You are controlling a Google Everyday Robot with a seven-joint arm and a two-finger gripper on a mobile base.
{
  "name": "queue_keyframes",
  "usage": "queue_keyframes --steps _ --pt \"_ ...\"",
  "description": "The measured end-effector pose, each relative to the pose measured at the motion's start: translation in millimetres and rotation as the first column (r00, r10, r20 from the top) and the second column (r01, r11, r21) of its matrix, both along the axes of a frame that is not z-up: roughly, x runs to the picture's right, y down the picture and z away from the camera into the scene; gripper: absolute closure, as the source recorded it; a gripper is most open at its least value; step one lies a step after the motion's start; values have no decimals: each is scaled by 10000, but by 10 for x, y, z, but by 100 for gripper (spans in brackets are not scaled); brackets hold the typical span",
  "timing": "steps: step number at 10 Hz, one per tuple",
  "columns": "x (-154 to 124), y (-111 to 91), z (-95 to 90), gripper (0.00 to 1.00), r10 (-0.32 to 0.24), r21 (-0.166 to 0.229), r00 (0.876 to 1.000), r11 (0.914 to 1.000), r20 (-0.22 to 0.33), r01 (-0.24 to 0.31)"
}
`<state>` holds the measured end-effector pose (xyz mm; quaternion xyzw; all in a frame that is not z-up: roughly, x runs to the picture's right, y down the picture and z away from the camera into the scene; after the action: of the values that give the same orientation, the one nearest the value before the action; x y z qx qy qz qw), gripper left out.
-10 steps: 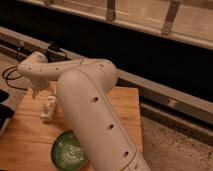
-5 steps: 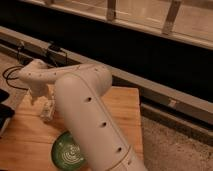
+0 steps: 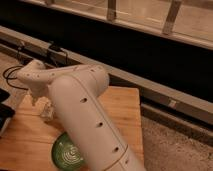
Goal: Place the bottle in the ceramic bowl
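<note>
Presently: small white plastic bottle (image 3: 48, 112) is recorded beyond round dark green ceramic bowl (image 3: 67, 153), unplaced; gripper (image 3: 39, 100), now lower, is positioned over it; grip state cannot be told.

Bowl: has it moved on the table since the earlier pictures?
No. The bowl stays as near the table's left edge as before; the gripper is beyond it, leftward.
</note>
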<state>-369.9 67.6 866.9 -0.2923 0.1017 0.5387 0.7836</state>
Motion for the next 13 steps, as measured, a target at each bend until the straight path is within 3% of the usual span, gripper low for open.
queue_keyframes --steps 2,5,10,13 --pt "192 -166 -117 35 156 396 9993 9991 -328 -143" --pt "307 -211 -131 35 240 361 9986 9991 -477 -222" --pt "207 13 102 35 51 -390 9998 9992 -205 -59" --pt "17 235 256 35 -484 -1260 9988 9908 107 494"
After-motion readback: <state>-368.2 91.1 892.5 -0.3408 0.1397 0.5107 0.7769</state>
